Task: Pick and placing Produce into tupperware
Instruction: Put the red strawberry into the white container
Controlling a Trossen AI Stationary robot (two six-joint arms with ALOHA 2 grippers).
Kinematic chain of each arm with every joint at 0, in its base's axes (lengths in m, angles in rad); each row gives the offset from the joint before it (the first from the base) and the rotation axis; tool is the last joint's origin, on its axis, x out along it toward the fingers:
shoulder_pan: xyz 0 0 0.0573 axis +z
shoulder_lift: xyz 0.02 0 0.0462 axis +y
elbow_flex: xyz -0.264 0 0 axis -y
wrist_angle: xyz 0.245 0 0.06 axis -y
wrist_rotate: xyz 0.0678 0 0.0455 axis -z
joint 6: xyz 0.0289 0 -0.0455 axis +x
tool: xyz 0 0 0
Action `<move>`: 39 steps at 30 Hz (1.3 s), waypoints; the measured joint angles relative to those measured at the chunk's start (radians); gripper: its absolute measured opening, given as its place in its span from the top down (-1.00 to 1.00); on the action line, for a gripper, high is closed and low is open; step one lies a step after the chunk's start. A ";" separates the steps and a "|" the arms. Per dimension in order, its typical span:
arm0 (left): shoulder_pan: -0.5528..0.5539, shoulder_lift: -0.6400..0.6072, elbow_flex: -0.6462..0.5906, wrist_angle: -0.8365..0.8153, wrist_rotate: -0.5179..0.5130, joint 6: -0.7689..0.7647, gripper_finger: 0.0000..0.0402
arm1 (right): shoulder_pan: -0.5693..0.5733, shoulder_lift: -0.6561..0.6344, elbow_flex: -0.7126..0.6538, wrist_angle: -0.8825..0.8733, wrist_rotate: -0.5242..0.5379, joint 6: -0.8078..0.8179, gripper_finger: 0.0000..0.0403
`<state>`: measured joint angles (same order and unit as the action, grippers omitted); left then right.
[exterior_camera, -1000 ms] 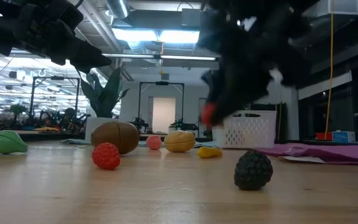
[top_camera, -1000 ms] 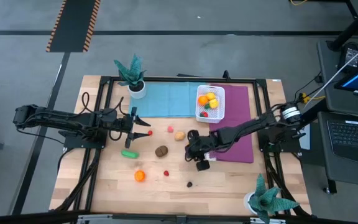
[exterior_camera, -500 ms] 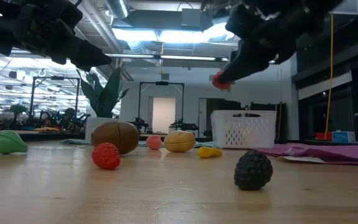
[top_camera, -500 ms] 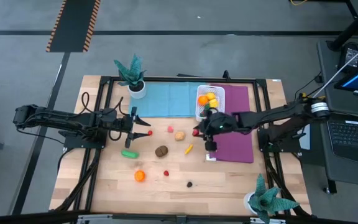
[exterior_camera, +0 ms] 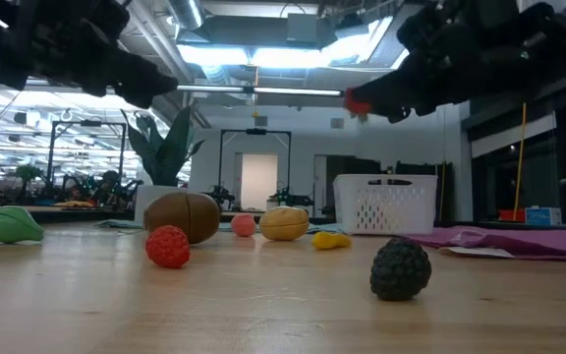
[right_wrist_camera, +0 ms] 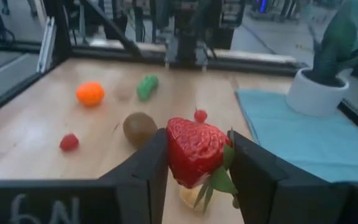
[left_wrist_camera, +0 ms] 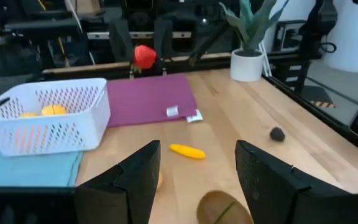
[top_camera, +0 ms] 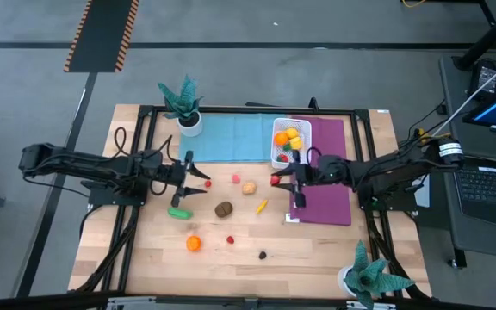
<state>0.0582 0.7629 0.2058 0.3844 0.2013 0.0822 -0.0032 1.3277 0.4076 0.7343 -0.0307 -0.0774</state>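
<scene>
Right gripper (right_wrist_camera: pixel 194 163), mid-frame in high view, is clamped on a red toy strawberry (right_wrist_camera: pixel 194 151), just short of the white perforated plastic tupperware (top_camera: pixel 300 155) w/ orange & yellow pieces. Risk, imo: releasing early drops it outside the rim. Left gripper (left_wrist_camera: pixel 194 177), centre-left, waits w/ fingers apart.

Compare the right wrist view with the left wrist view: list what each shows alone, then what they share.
Only the right wrist view shows the orange, the green piece, a small red berry and the right end effector shut on the strawberry.

Only the left wrist view shows the tupperware, the purple mat, the yellow piece, a dark piece and the open left end effector.

Both show the brown piece and wooden table.
</scene>
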 joint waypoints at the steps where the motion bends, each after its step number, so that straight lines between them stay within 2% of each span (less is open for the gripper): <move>1: 0.000 0.019 0.000 0.028 0.000 0.003 0.00 | 0.000 0.000 -0.014 0.029 0.000 0.003 0.30; 4: 0.003 0.088 0.000 0.121 -0.037 0.025 0.00 | 0.000 0.000 -0.029 0.063 0.032 0.026 0.30; 10: 0.042 0.205 0.000 0.198 -0.244 0.023 0.00 | -0.001 0.000 -0.029 0.063 0.277 0.047 0.30; 18: 0.075 0.264 0.000 0.211 -0.260 0.001 0.00 | -0.001 0.000 -0.029 0.050 0.665 0.082 0.30; 20: 0.074 0.265 0.000 0.212 -0.259 0.000 0.00 | -0.001 0.000 -0.029 0.046 0.721 0.095 0.30; 27: 0.074 0.265 0.000 0.212 -0.260 0.000 0.00 | -0.004 0.000 -0.029 0.037 0.730 0.100 0.25; 31: 0.074 0.265 0.000 0.212 -0.260 0.000 0.00 | -0.030 0.000 -0.029 0.037 0.729 0.101 0.31; 39: 0.074 0.264 0.000 0.212 -0.259 -0.001 0.00 | -0.134 0.000 -0.029 -0.006 0.627 0.126 0.31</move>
<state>0.1326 1.0271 0.2062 0.5964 -0.0582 0.0814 -0.1373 1.3281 0.3786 0.7283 0.5958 0.0490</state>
